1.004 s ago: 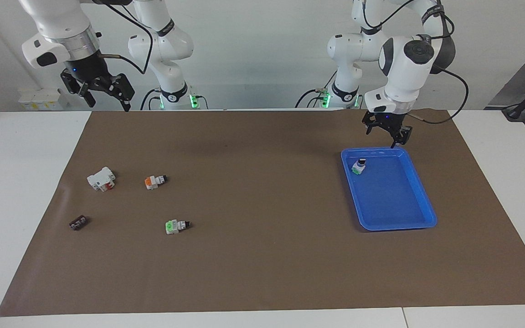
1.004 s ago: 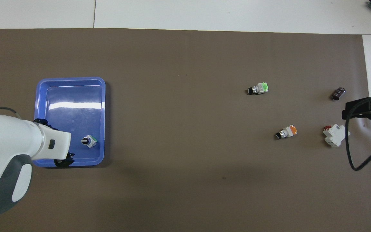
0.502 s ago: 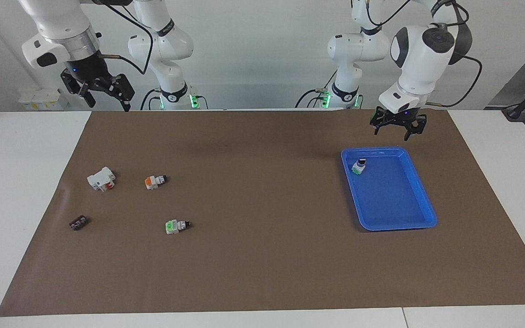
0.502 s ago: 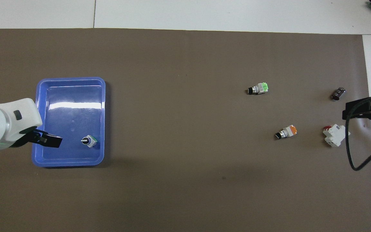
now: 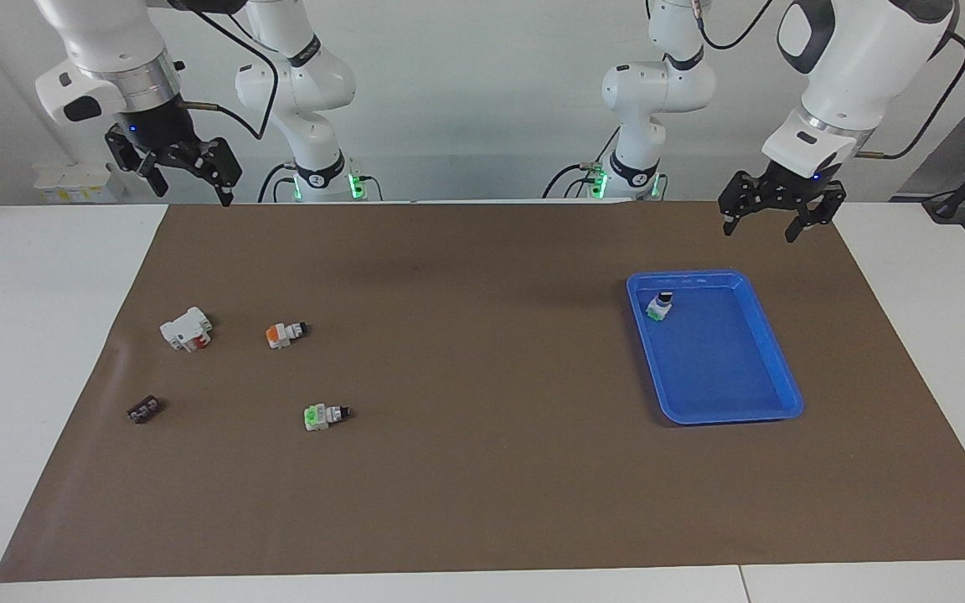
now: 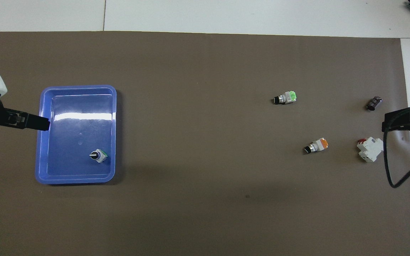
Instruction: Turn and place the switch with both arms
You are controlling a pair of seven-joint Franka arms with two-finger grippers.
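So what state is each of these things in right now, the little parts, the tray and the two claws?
switch: upright in tray, knob up
blue tray: holds only the switch
bright-green switch: lying on mat
orange switch: lying on mat
left gripper: open, empty, raised
right gripper: open, empty, raised

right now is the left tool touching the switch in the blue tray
Apart. The facing view shows the left tool raised, open and empty, above the mat at the robots' edge, with clear space between it and the switch standing in the blue tray.

Blue tray [image 5: 786, 391], brown mat [image 5: 482, 486], white-and-green switch [image 5: 659, 306].
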